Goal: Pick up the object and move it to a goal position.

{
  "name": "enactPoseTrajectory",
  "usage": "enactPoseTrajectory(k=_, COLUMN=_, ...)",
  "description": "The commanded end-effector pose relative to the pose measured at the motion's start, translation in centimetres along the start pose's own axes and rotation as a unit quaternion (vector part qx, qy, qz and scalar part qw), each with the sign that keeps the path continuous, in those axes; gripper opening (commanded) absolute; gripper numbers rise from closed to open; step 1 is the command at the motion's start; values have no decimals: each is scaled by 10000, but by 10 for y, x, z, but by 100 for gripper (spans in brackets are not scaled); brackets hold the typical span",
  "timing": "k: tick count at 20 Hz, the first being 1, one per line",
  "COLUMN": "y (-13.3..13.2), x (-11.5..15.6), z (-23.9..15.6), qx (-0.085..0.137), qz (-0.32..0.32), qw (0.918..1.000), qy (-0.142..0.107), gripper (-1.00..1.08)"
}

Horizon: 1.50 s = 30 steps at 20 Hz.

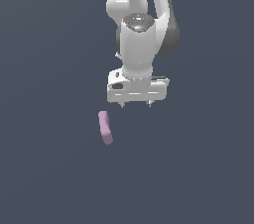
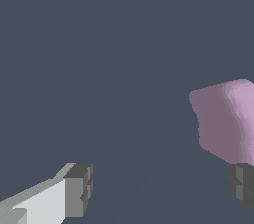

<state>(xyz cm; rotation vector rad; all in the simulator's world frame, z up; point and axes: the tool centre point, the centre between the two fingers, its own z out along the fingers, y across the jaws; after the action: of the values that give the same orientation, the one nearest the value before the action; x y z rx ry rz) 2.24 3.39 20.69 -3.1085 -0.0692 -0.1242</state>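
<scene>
The object [image 1: 105,127] is a small pale pink-mauve curved block lying on the dark grey floor, toward the exterior view's left of my gripper and a little nearer the camera. My white gripper [image 1: 135,103] hangs above the floor, apart from the object, its jaws spread wide with nothing between them. In the wrist view one end of the object [image 2: 223,119] shows at the frame's edge beside one grey fingertip [image 2: 241,182]; the other fingertip [image 2: 79,188] is far across, and the gripper's middle [image 2: 161,188] is over bare floor.
A plain dark grey floor [image 1: 198,178] fills both views. The white arm [image 1: 141,20] rises above the gripper. Nothing else shows.
</scene>
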Motion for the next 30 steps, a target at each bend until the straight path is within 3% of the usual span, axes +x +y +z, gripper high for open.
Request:
enactPoseTrajectory(k=1, y=0, x=0, z=0, qx=0, qz=0, qw=10000, qy=0, gripper=100)
enactPoseTrajectory(k=10, y=17, x=2, z=-14, qx=-148, qz=129, qw=9998, qy=96, gripper=100)
enactPoseTrajectory(k=19, y=25, x=4, z=-8, qx=-151, qz=34, qw=9999, qy=53, gripper=100)
enactPoseTrajectory(k=30, y=77, x=12, z=24, qx=-156, qz=-497, qw=9985, qy=-179, gripper=100)
